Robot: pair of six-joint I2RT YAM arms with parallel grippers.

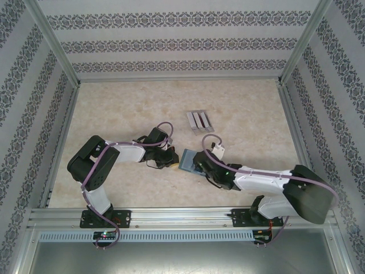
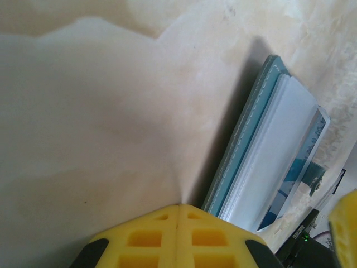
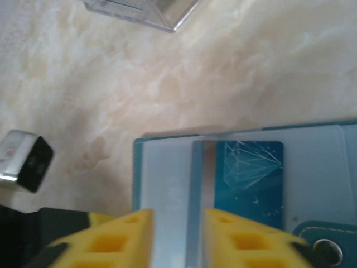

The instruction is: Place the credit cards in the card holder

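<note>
The right claw (image 3: pixel 177 223), fingers parted, hangs over the card holder (image 1: pixel 187 160) on the surface (image 1: pixel 114 114), closed left claw (image 2: pixel 178 215) beside its edge; credit cards (image 1: pixel 199 121) stand in a clear plastic rack just beyond, nearer the right arm (image 1: pixel 268 180)

Bright, diffuse overhead light, faint soft shadows on the pale table (image 1: pixel 114 108), wrist views softer and slightly washed, near foreground out of focus, dark narrow shadow beside the card holder (image 2: pixel 241 145)
</note>
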